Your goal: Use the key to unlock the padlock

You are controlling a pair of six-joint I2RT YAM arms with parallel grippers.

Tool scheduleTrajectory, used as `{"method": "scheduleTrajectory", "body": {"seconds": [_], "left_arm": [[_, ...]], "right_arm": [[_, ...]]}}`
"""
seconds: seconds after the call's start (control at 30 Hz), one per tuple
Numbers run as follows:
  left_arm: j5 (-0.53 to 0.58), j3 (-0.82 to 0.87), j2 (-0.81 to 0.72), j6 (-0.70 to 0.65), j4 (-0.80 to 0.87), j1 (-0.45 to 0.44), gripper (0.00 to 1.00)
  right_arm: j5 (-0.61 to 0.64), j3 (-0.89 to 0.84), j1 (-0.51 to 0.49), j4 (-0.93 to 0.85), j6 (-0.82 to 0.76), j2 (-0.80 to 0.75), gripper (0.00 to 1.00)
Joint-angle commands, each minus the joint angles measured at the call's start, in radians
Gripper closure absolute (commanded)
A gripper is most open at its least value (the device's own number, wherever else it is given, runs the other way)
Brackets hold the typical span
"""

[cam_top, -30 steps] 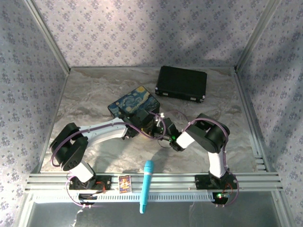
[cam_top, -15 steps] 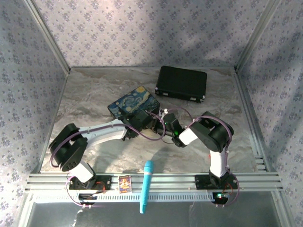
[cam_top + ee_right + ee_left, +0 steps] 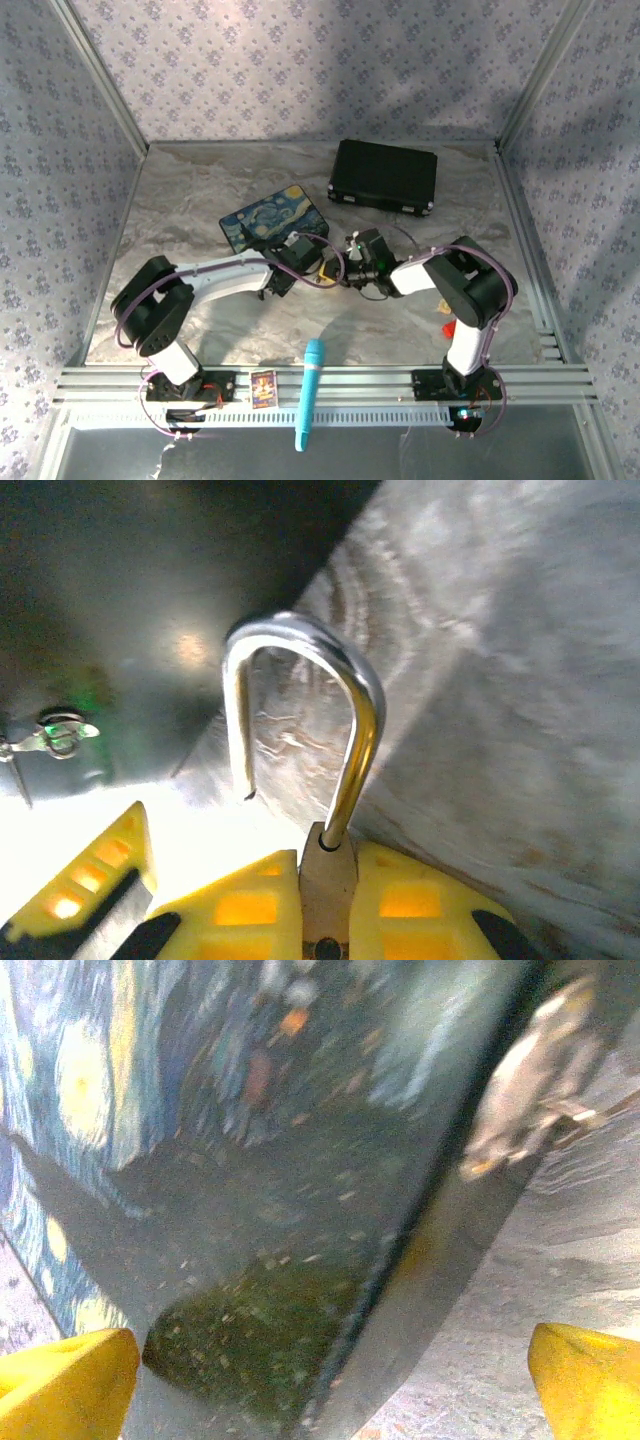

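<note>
The padlock (image 3: 328, 895) is a small brass body pinched between my right gripper's yellow fingers (image 3: 430, 910). Its silver shackle (image 3: 345, 695) stands up with the left leg free of the body, so it is open. My right gripper (image 3: 328, 920) is shut on the padlock, and it sits at mid-table (image 3: 358, 262), facing the left gripper (image 3: 300, 256). In the left wrist view the left gripper (image 3: 325, 1390) is open, its yellow fingertips (image 3: 65, 1385) wide apart with nothing between them. I cannot make out the key; a small silver piece (image 3: 58, 730) is too blurred to name.
The Starry Night painted box (image 3: 272, 215) lies just behind the left gripper and looms close in its wrist view (image 3: 250, 1160). A black case (image 3: 383, 178) lies at the back right. A teal marker (image 3: 310, 395) and a small card (image 3: 263, 388) rest on the front rail.
The right arm's elbow has swung to the right and its gripper has moved to the right, staying close to the left gripper. The painted box has shifted slightly left.
</note>
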State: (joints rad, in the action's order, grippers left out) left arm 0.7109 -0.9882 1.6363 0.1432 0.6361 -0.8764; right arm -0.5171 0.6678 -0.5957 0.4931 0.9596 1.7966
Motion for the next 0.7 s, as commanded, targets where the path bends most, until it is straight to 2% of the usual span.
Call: {"method": "scheduleTrajectory", "body": {"seconds": [0.0,0.13,0.23,0.4,0.67], "left_arm": [[0.035,-0.02,-0.038,0.118,0.067,0.03,0.0],[0.02,0.011,-0.112,0.19,0.072,0.08,0.0],[-0.013,0.028,-0.146,0.211,0.079,0.135,0.0],[-0.062,0.049,-0.162,0.196,0.072,0.221,0.0],[-0.063,0.058,-0.167,0.138,0.009,0.338,0.0]], "right_arm": [[-0.077,0.025,0.082,-0.443,-0.195,-0.019,0.98],[-0.109,0.145,0.156,-0.816,-0.427,-0.024,0.96],[-0.144,0.205,0.224,-0.964,-0.527,-0.006,0.95],[-0.128,0.276,0.285,-1.123,-0.635,0.017,0.9],[0.071,0.321,0.291,-1.213,-0.661,-0.028,0.74]]}}
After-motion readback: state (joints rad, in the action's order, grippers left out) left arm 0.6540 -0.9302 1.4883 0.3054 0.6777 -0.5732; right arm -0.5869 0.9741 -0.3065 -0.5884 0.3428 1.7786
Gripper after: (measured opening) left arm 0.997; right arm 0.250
